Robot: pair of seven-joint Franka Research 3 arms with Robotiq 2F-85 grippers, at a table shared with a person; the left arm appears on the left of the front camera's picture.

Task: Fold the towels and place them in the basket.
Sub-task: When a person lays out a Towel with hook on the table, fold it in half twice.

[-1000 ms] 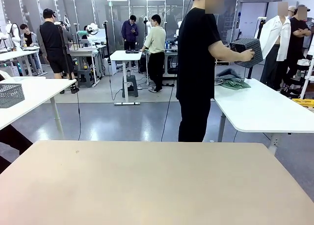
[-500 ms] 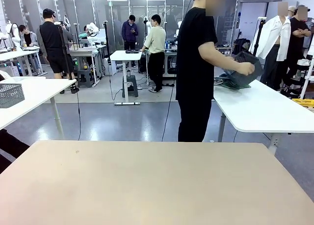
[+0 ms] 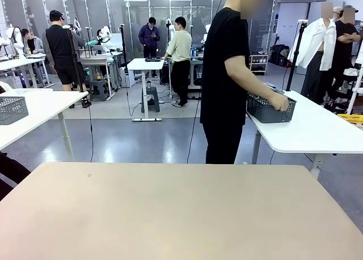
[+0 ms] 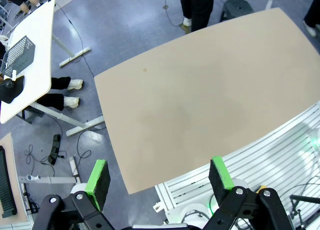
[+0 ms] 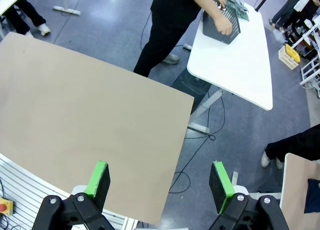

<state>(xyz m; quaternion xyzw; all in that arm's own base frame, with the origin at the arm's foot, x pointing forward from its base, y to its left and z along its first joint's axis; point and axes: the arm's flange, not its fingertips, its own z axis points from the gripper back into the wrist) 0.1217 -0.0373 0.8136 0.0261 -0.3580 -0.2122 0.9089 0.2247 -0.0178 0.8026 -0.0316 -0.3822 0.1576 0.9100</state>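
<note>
A person in black stands beyond my beige table (image 3: 170, 209), turned to a white side table (image 3: 317, 130). The person's hands hold the dark grey mesh basket (image 3: 270, 108) upright on that white table. From the right wrist, the basket (image 5: 222, 24) has a bit of grey-green towel (image 5: 235, 0) showing at its far end; I cannot tell whether the cloth lies inside. My left gripper (image 4: 158, 161) hangs open high above the near edge of the beige table (image 4: 200, 89), holding nothing. My right gripper (image 5: 159, 164) is likewise open above the table's (image 5: 75, 99) right corner.
Another white table stands at the far left with a second grey mesh basket (image 3: 12, 109) on it. Grey floor separates my table from both white tables. Several people stand farther back among other workstations.
The person swung the basket down from chest height, tipped it over the towels, and now holds it upright on the white table. The towel pile no longer shows in front. Neither gripper moved.
</note>
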